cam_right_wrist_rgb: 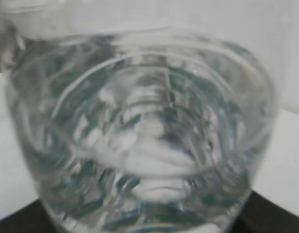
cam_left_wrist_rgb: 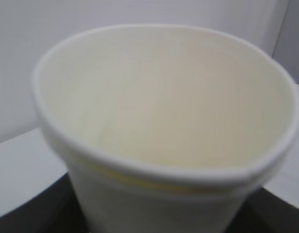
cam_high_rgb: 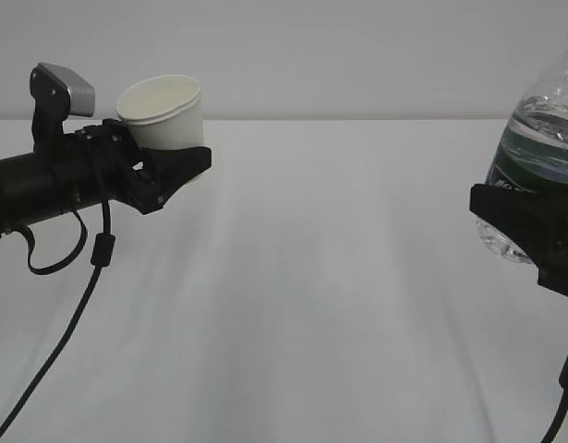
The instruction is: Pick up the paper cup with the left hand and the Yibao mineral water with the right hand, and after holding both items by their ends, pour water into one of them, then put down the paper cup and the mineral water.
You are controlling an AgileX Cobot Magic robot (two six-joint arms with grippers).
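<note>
Paper cup, clamped in left gripper, well apart from Yibao mineral water clamped in right gripper: pouring across this gap would likely wet the desk.

Bottle top cut off by exterior frame edge; cup base hidden behind left fingers; both wrist close-ups blurred.

The Yibao mineral water is seen very close up and fills almost the whole picture. It is blurry. Clear ribbed plastic can be seen — with rings inside rings and bits of green showing through. Two dark fingers are seen at the bottom corners, one on each side of the bottle. A pale table is seen behind.
</note>
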